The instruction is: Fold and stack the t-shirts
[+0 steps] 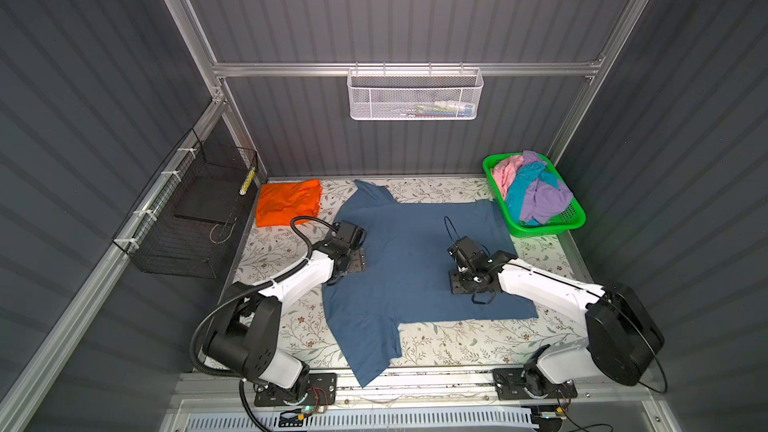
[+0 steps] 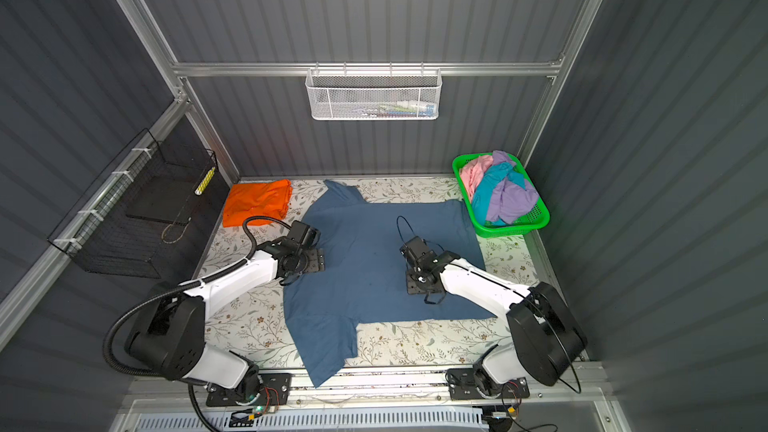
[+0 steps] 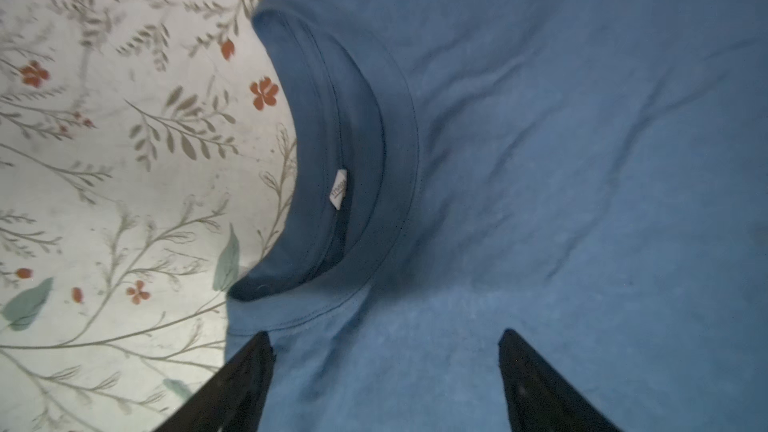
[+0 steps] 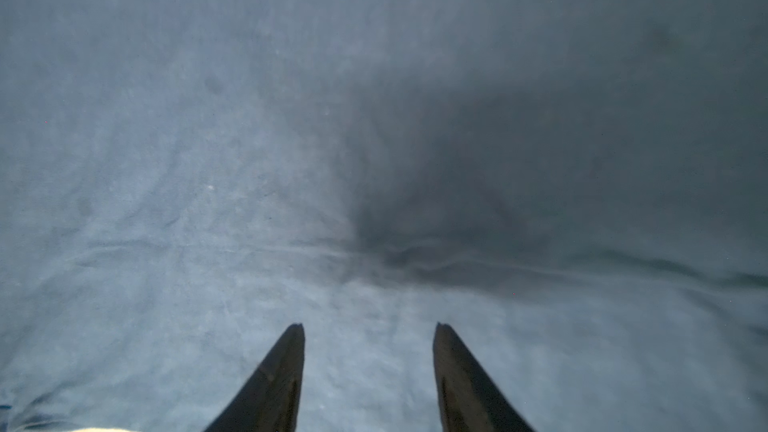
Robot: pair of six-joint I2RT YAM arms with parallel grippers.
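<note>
Honestly, the nearest worry is the near sleeve (image 1: 370, 351) of the dark blue t-shirt (image 1: 415, 251). It droops over the front edge of the bench (image 1: 457, 347), so if either arm drags the body sideways, more cloth could slide off and wreck the flat layout.

Next up, the shirt itself is spread flat across the middle of the bench with both arms over it. The left tool (image 3: 384, 334) sits by the collar (image 3: 374, 139), jaws wide apart with nothing between them. If it closes there it might pinch only the top layer, or grab the collar rib and bunch the neckline instead of making a clean fold line. The right tool (image 4: 370, 326) is over the plain body cloth, jaws about half open and also empty. I can't tell whether the tips touch the fabric. A pinch mid-panel would probably just tent the cloth and add wrinkles.

Further back, the shirt's far corner lies right against the green basket (image 1: 575, 218), which holds the pink t-shirt (image 1: 505, 172), turquoise t-shirt (image 1: 523, 189) and lilac t-shirt (image 1: 544, 197). A fold swung that way could snag the rim. The orange t-shirt (image 1: 286, 201) sits folded at the far left, just beside the left arm's cable, so a sloppy swing could mess it up.
</note>
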